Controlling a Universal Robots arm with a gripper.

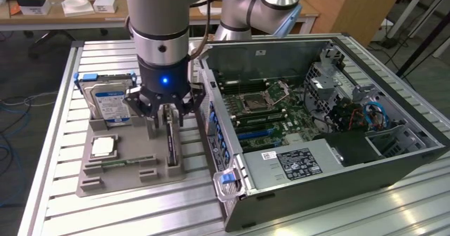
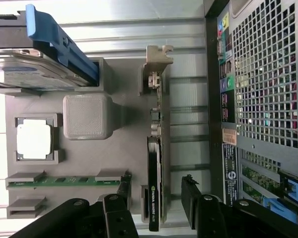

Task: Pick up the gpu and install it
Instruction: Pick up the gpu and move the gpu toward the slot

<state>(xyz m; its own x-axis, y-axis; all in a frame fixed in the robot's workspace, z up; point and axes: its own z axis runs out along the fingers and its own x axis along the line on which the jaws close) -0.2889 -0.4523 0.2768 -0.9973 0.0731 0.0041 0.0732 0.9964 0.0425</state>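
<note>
End effector (image 1: 168, 121) hung spread, fingers (image 2: 189, 198) either side of the gpu (image 2: 154, 163), apparently not yet gripping. The gpu stood on edge in grey holder (image 2: 119, 148) on worktop (image 1: 105, 212); lifting and installing in open case (image 1: 338, 199) remained.

Silver-grey tubular arm (image 1: 160, 9), black collar (image 1: 162, 37), blue light (image 1: 164, 80) at wrist; black gripper (image 1: 167, 123), black fingers (image 2: 191, 196) with round screws (image 2: 207, 198).

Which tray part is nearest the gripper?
The gpu, on edge beside the case, inside the open gripper; hard drive, CPU and memory stick sit farther off.
</note>
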